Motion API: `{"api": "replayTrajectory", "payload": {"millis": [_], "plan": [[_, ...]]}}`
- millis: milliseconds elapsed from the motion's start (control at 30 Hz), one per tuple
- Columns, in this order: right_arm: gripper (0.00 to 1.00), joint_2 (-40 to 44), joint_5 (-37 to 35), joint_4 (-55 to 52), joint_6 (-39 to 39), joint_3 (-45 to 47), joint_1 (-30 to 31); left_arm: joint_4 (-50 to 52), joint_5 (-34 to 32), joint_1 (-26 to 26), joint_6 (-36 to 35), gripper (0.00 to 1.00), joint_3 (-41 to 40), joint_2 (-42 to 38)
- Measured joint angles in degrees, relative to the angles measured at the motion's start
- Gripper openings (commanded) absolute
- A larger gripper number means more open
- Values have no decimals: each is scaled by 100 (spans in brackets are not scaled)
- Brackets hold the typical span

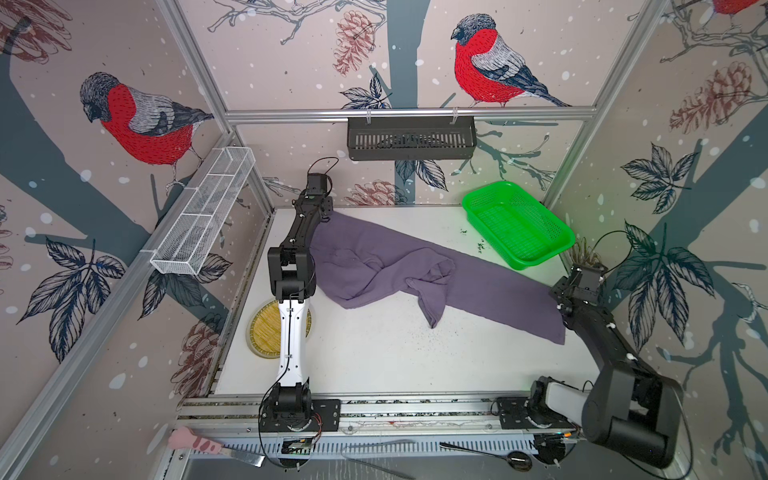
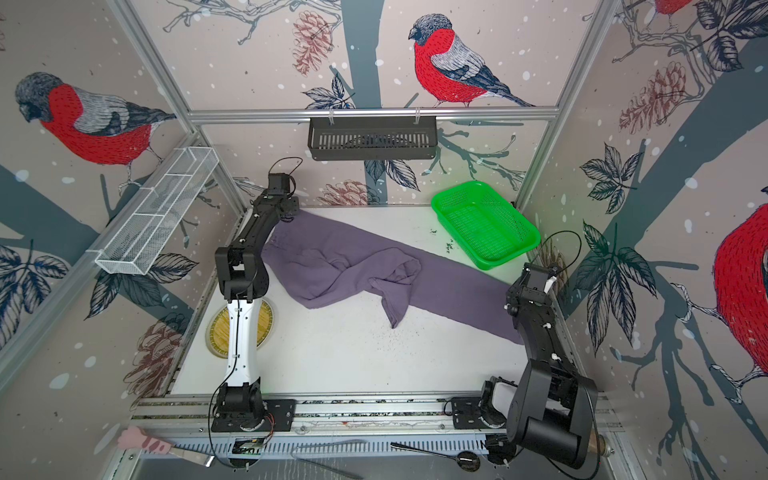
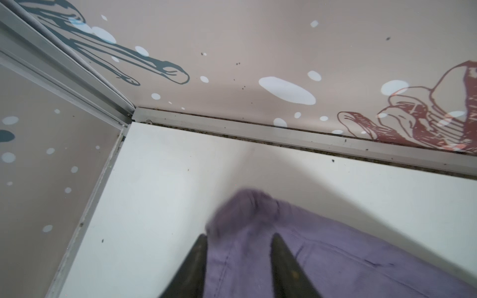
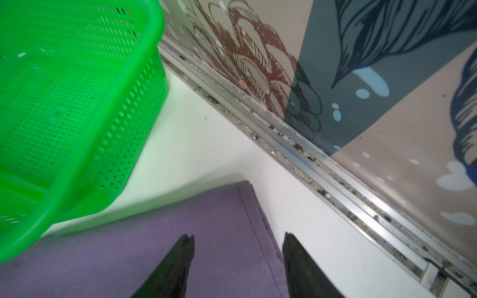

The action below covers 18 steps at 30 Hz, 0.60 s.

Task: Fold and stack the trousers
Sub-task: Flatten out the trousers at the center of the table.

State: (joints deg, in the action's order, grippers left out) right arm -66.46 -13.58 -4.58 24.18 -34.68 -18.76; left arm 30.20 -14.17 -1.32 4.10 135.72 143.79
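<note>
Trousers (image 1: 415, 266) of soft, matte, dusty purple cloth lay stretched in a long diagonal band across the smooth white table (image 1: 374, 357). They ran from the far left corner to the right edge, just in front of the green basket (image 1: 517, 224). In both top views the band lay flat and smooth towards the right. Its middle was bunched into rounded folds, with one twisted leg doubled over and tapering to a blunt point on the near side.

The left gripper (image 3: 240, 235) stood over the rumpled, rounded end of the cloth in the far left corner. Its two dark, wedge-shaped fingers (image 3: 281, 258) were spread apart, and blurred purple cloth with a thin stitched seam showed in the gap. The right gripper (image 4: 238, 235) was likewise spread over the opposite end. There a straight, layered hem (image 4: 247, 206) with a fine line of stitching lay flat on the table. One fingertip was over the cloth and one over bare table past the hem. Neither pair of fingers pinched the fabric.

The basket (image 4: 77, 103) was glossy plastic, rectangular with rounded corners and walls pierced by small slots. A round woven straw-yellow mat (image 1: 266, 328) lay partly under the left arm.
</note>
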Motion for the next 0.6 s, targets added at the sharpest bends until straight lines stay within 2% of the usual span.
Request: {"api": "replayTrajectory", "payload": {"millis": [33,100,367,467,600], "plan": [[69,20,44,-17,-7,-66,0,0,70,0,-4,73,0,-46],[74,31,251,-120,-44,-221,42,0,68,-2,-9,83,0,-166],[79,533,1165,-511,-188,-531,807,203,210,87,-94,92,-247,-955],[80,619,1519,-627,-168,-605,1405,361,254,116,-37,93,-868,-1506],[80,627,1803,-656,7,-612,2455,437,413,144,166,93,-2258,-2546]]}}
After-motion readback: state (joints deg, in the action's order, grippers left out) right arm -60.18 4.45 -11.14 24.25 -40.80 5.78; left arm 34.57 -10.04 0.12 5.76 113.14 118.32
